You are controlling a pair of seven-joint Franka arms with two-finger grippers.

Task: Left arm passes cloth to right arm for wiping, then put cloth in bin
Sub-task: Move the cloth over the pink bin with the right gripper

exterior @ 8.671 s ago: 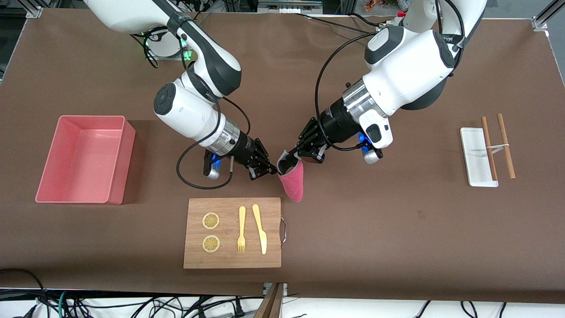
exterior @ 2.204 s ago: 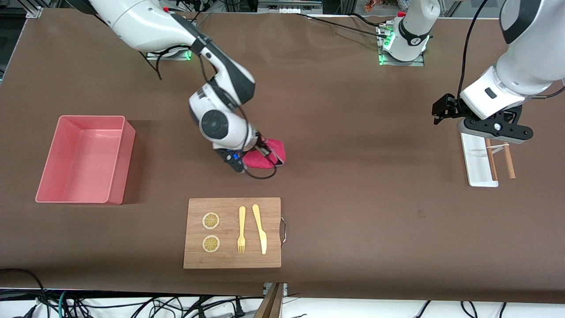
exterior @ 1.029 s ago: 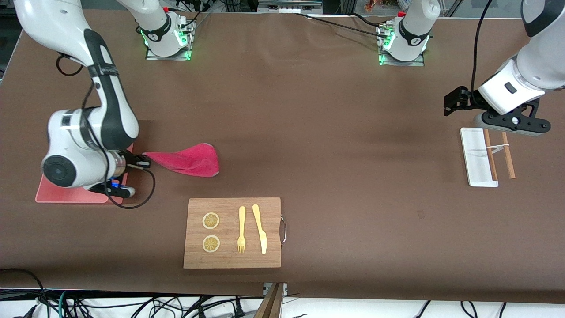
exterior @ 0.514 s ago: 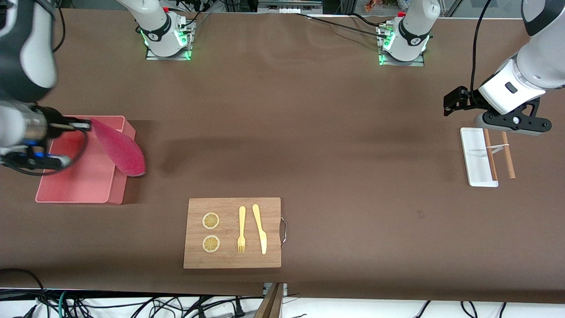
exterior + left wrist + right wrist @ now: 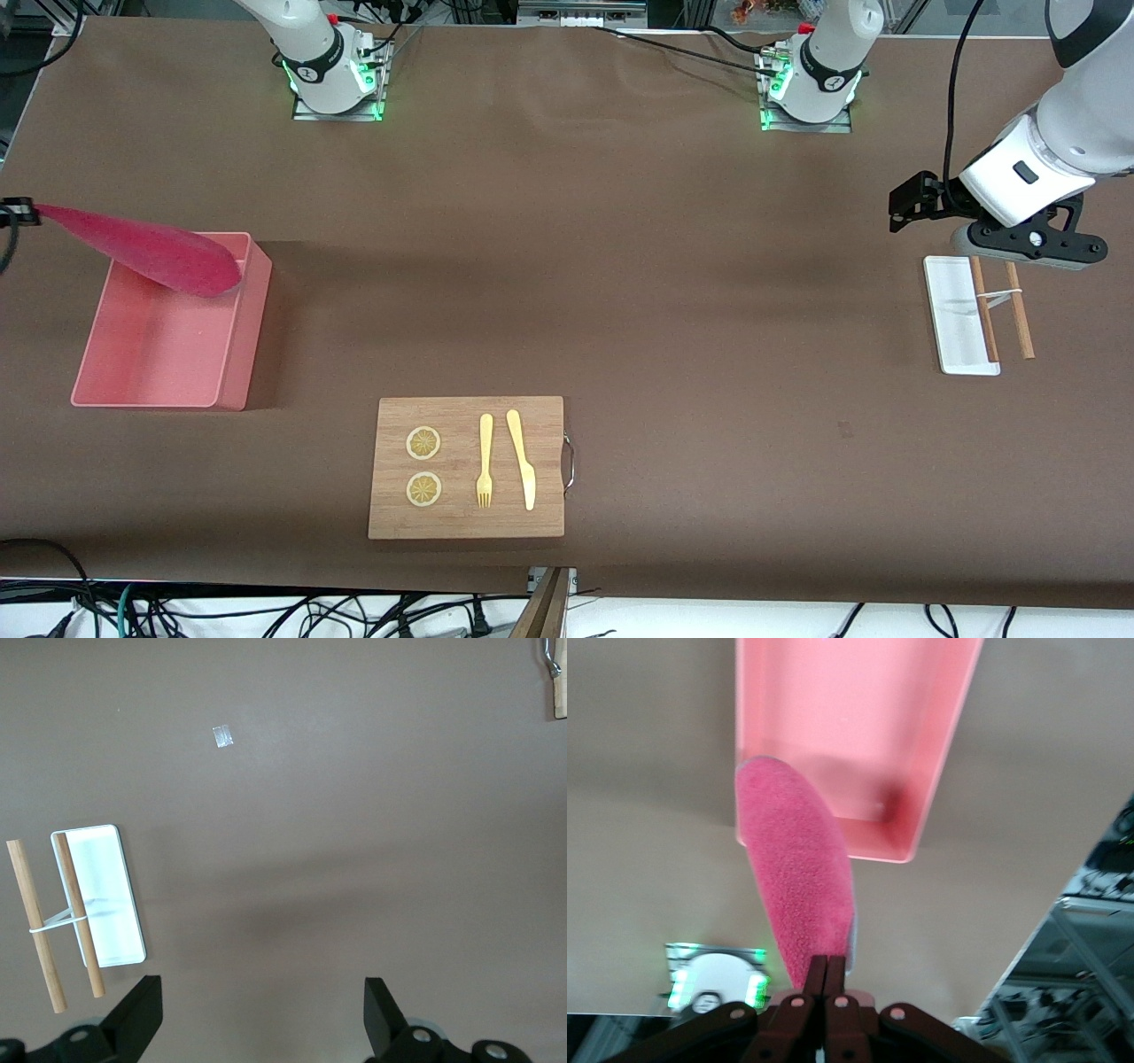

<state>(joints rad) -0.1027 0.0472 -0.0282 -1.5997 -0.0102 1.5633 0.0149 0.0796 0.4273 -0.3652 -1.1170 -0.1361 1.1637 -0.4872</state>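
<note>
The magenta-pink cloth (image 5: 151, 251) hangs stretched in the air, its loose end over the part of the salmon-pink bin (image 5: 252, 328) farthest from the front camera. My right gripper (image 5: 19, 213) barely shows at the edge of the front view and is shut on one end of the cloth. In the right wrist view the right gripper (image 5: 826, 967) pinches the cloth (image 5: 799, 895), which trails toward the bin (image 5: 939, 753) below. My left gripper (image 5: 911, 202) waits open and empty above the table at the left arm's end. Its fingers (image 5: 137, 1014) stand wide apart.
A white tray (image 5: 952, 310) with two banded wooden sticks (image 5: 1015, 292) lies below the left gripper. A wooden cutting board (image 5: 465, 523) with lemon slices, a fork and a knife sits near the table's front edge. A small scrap (image 5: 222, 735) lies on the brown mat.
The right arm has swung the cloth from over the middle of the table, up and over the bin, and has mostly left the front view. The left arm has moved aside and opened its gripper.
</note>
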